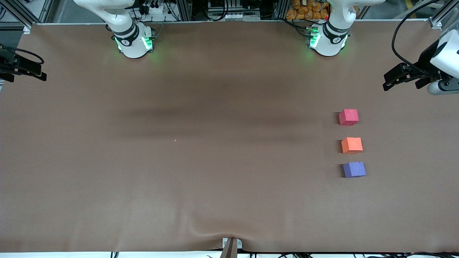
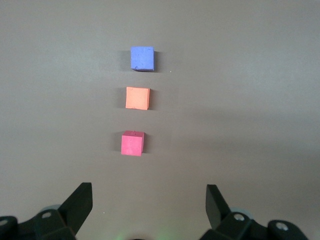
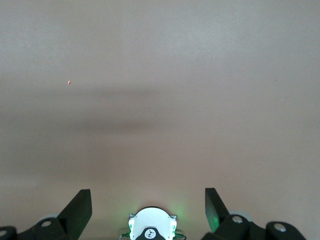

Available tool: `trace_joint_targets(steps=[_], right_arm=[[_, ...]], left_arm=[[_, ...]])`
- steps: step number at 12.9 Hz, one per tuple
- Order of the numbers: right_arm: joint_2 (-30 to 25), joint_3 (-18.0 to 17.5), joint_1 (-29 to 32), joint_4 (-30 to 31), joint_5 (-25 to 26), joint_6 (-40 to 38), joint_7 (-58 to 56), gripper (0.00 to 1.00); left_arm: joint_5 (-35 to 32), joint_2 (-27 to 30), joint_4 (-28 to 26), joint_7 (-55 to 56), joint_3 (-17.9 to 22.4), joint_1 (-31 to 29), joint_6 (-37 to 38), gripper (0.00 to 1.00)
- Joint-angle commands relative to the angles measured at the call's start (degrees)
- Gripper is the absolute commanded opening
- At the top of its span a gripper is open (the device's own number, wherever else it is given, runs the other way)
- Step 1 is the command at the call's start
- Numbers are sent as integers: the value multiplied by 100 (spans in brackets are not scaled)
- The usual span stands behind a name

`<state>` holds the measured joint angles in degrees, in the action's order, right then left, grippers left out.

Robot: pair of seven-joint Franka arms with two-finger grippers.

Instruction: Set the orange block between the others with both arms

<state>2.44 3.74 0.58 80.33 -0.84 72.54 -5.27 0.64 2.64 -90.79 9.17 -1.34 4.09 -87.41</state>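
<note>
Three small cubes lie in a row at the left arm's end of the table. The orange block (image 1: pixel 351 145) (image 2: pixel 137 97) sits between the pinkish-red cube (image 1: pixel 348 117) (image 2: pixel 132 144) and the purple cube (image 1: pixel 354 169) (image 2: pixel 142 58), with small gaps on both sides. My left gripper (image 1: pixel 389 81) (image 2: pixel 149 192) hangs open and empty in the air over the table's edge at that end, apart from the cubes. My right gripper (image 1: pixel 39 71) (image 3: pixel 148 195) hangs open and empty over the right arm's end of the table.
The brown cloth-covered table (image 1: pixel 215 179) has a wrinkle and a clamp (image 1: pixel 231 245) at its edge nearest the front camera. A tiny orange speck (image 1: pixel 175 140) (image 3: pixel 68 83) lies mid-table. Green-lit bases (image 1: pixel 134 43) (image 1: pixel 328 41) stand along the edge farthest from that camera.
</note>
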Motion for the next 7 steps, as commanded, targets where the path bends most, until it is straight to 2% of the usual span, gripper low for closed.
trace_joint_targets(steps=[1,7], right_arm=[[-33,-5,3,-61,84,-82,52,100],[-33,4,3,-61,92,-82,43,100]], left_arm=[[15,-71,167,-91,-7,-31,145,100],[15,-71,158,-21,-7,-22,154,100]])
